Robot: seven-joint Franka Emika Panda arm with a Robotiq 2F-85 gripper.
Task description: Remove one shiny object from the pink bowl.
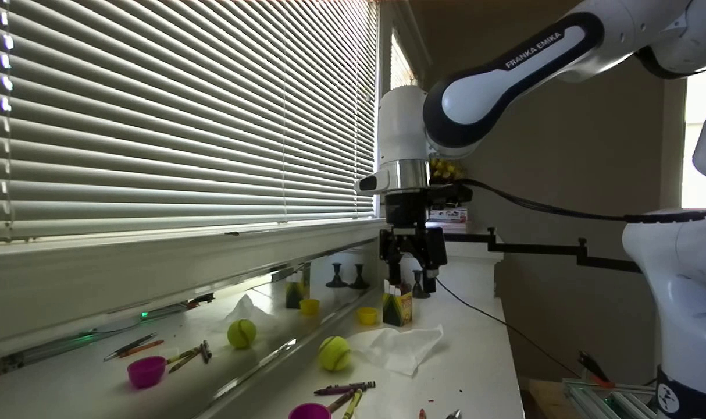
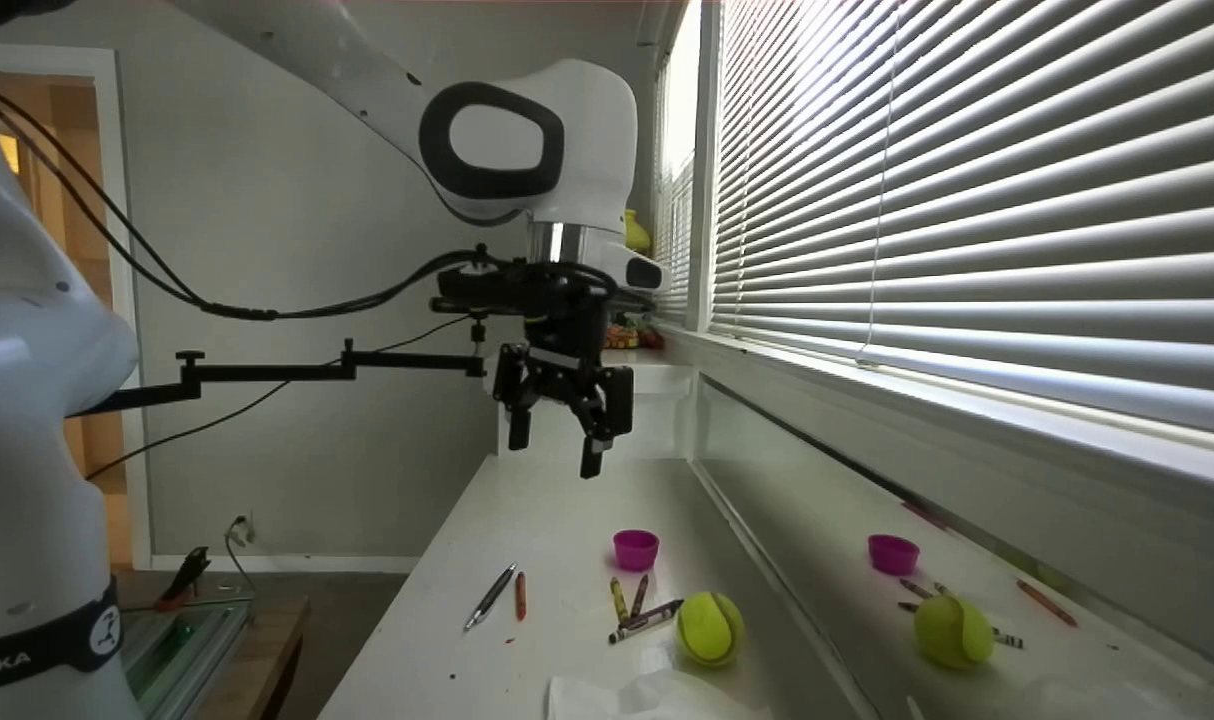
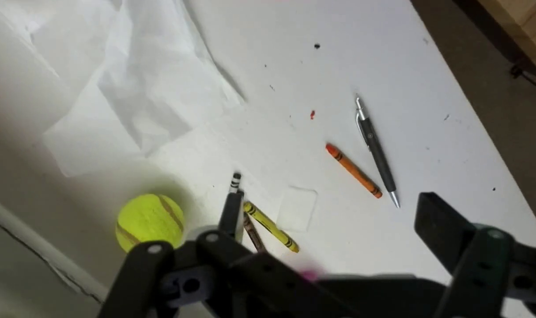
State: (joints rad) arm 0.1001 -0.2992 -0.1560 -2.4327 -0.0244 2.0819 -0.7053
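Hovering above the worktop [image 2: 557, 515] with empty, wide-parted jaws, showing no sure sign of removal from the pink bowl [image 2: 636, 552], upright near the yellow crayon [image 3: 271, 227] and hiding any shiny object inside, so probably leaving reach, grasp and lift all to do.

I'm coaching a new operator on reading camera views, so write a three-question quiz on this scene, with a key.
1. Multiple choice: In the wrist view, which of these lies nearest the orange crayon?
a) the tennis ball
b) the pen
c) the yellow crayon

2. True or false: The jaws are shut together.

3. Fill in: The pink bowl shows twice in both exterior views; its second image is a ____ in the glossy panel.

Key:
1. b
2. False; the jaws stand apart, holding nothing.
3. reflection
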